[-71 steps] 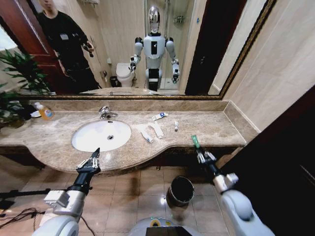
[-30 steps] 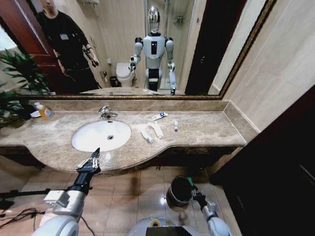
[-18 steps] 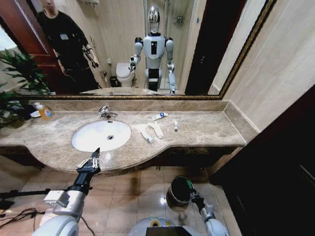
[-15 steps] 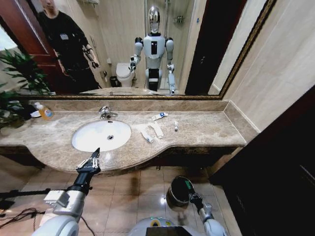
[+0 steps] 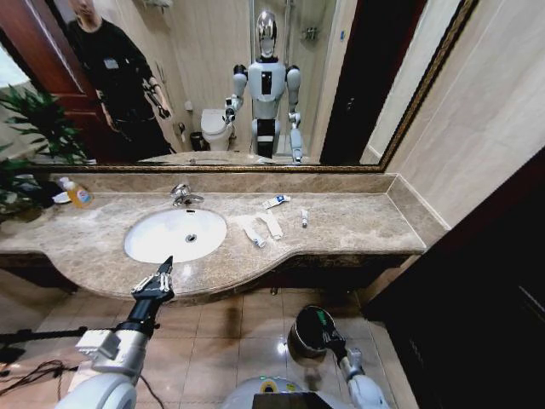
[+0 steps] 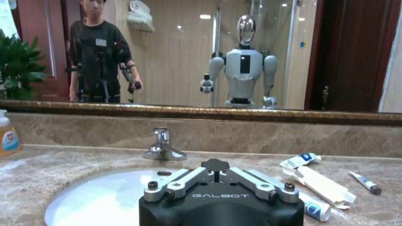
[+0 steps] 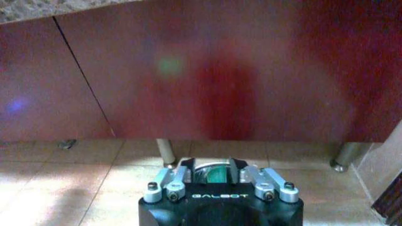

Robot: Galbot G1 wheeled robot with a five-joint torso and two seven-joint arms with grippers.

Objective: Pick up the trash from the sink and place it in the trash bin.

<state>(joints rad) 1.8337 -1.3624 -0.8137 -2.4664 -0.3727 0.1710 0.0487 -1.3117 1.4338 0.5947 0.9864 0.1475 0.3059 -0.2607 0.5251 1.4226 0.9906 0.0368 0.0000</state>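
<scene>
the right hand (image 5: pixel 326 328) hung over the bin (image 5: pixel 308 332), clenched on a green packet (image 7: pixel 217 175). the left hand (image 5: pixel 154 279) waited, shut and empty, by the sink (image 5: pixel 175 234). tubes (image 5: pixel 260 228) were left on the bench (image 5: pixel 358 223), so most remained, i judged.

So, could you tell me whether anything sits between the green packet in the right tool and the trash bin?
Nothing visible does: the right tool holds the green packet directly over the trash bin, whose mouth is open.

Right claw (image 5: pixel 327 331) fingertips in view; green packet (image 7: pixel 217 174) half hidden
</scene>
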